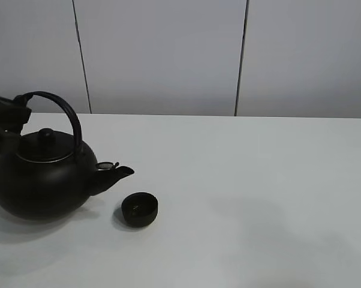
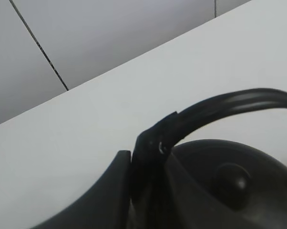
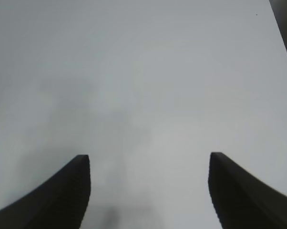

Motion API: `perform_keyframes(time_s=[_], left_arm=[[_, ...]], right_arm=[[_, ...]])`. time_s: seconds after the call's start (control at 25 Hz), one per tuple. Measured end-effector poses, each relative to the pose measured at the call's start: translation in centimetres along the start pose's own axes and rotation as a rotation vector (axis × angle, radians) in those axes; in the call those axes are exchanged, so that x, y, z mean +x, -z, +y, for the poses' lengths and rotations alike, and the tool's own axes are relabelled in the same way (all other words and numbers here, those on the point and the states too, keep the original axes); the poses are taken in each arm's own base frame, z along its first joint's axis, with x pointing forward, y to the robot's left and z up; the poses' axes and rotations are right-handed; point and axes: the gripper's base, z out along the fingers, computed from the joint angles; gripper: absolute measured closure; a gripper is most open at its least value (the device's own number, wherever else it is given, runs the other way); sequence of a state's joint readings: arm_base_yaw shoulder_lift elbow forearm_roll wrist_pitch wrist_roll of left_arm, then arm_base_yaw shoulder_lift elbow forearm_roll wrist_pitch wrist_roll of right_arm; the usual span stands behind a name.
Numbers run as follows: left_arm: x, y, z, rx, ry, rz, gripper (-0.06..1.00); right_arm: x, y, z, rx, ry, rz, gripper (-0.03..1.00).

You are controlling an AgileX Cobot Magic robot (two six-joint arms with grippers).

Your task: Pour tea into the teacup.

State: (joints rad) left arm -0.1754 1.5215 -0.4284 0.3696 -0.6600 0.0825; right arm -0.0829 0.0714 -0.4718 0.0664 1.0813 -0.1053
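Note:
The big round black teapot (image 1: 39, 180) with an arched handle (image 1: 66, 114) is at the left of the white table (image 1: 246, 180), its spout (image 1: 117, 174) pointing right. My left gripper (image 1: 12, 114) is shut on the rear end of the handle; the left wrist view shows its fingers (image 2: 117, 186) clamping the handle (image 2: 220, 107) above the lid knob (image 2: 231, 179). The small matte-black teacup (image 1: 139, 209) stands just right of and in front of the spout tip, apart from it. My right gripper (image 3: 149, 157) is open and empty over bare table.
A grey panelled wall (image 1: 168, 54) runs behind the table's far edge. The right arm does not show in the exterior high view. I cannot tell whether the teapot rests on the table or hangs just above it.

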Motion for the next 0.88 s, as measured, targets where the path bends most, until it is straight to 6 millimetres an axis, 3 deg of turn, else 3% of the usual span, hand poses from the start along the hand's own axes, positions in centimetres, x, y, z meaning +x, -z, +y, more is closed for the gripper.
perform_keyframes(time_s=[0.88], left_arm=[[0.04,-0.03,0.04,-0.001,-0.155,0.009,0.82]], right_arm=[[0.00,0.00,0.00,0.000,0.000,0.000,0.48]])
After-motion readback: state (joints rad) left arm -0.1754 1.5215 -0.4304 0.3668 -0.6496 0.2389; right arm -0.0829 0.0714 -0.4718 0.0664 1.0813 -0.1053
